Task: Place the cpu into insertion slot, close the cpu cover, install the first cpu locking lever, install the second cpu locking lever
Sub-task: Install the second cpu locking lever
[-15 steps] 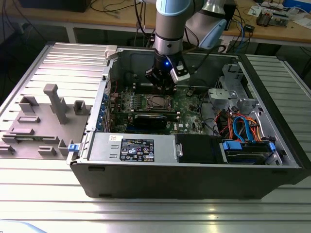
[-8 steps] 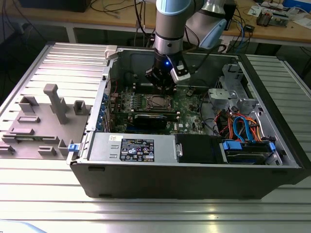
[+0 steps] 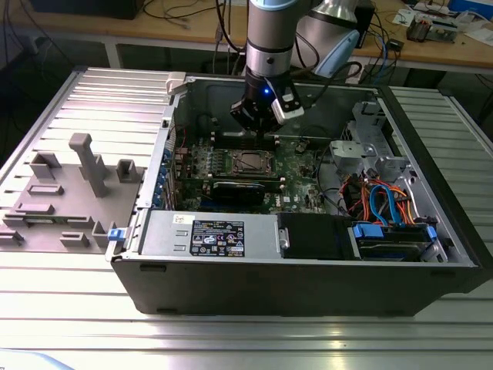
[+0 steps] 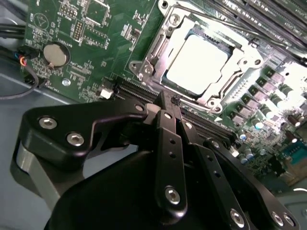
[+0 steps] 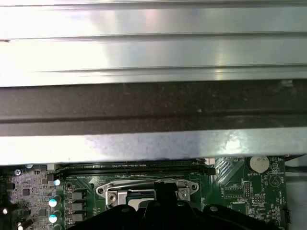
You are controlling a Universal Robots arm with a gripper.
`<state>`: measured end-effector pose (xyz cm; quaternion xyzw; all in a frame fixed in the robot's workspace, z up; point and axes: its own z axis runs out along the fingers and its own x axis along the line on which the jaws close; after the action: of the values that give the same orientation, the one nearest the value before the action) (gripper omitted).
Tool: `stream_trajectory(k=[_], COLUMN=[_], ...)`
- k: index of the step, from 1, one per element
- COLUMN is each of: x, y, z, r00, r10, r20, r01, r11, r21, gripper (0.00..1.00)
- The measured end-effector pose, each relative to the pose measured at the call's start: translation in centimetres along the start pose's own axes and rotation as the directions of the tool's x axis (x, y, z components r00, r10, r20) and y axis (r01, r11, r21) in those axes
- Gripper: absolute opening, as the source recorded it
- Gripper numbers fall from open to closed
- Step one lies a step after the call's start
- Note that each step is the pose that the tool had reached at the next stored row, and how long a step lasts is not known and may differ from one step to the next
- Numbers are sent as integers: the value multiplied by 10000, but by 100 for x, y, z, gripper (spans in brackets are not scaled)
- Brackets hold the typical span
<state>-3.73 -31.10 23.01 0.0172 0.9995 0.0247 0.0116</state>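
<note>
An open computer case (image 3: 308,270) is seen lying on a ribbed metal table (image 3: 231,331) in the exterior view, with the green motherboard (image 3: 296,166) exposed inside it. The gripper (image 3: 258,127) is held above the motherboard, just behind the socket as that view shows it, hanging from the arm (image 3: 269,38), with a blue light lit at its wrist. In the second wrist view the gripper (image 4: 169,103) is seen with its black fingers (image 4: 170,143) drawn together, tips meeting and nothing clamped between them. The cpu (image 4: 196,64) is seated flat in the socket, its pale silvery top showing through the square opening of the cpu cover (image 4: 165,45), which is laid down around it. The closed fingertips are placed just beside the cover's near edge, above the black slot (image 4: 139,91) that runs alongside the socket; whether they touch the board cannot be told. A round coin battery (image 4: 56,54) is seen well apart from the socket on the same board. In the first wrist view the cpu cover (image 5: 184,187) is partly hidden by the gripper's dark body (image 5: 163,215), with the case wall (image 5: 153,110) beyond it. A grey fixture tray (image 3: 69,193) lies on the table at the exterior view's left, apart from the case.
</note>
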Motion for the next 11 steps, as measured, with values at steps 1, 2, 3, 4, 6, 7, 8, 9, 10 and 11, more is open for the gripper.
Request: stream_trajectory(k=[1,2,3,4,6,7,8,9,10,11], x=[0,0,-1,-1,-1,-1,-1,-2,-2,-2], y=[-1,-5,-14,-24,-32,-32,-32,-46,-59,-59], z=[0,-1,-2,-2,-2,-2,-2,-3,-4,-4], r00=[10000,10000,10000,10000,10000,10000,10000,10000,10000,10000], r10=[0,-1,-2,-1,0,1,1,0,1,0], r20=[0,-1,-2,-2,0,-1,-1,-1,-1,-1], r01=[0,1,2,1,0,-1,-1,0,-1,0], r11=[10000,10000,10000,10000,10000,10000,10000,10000,10000,10000], r21=[-2,2,1,2,0,1,1,1,2,1], gripper=[11,11,11,11,11,11,11,11,11,11])
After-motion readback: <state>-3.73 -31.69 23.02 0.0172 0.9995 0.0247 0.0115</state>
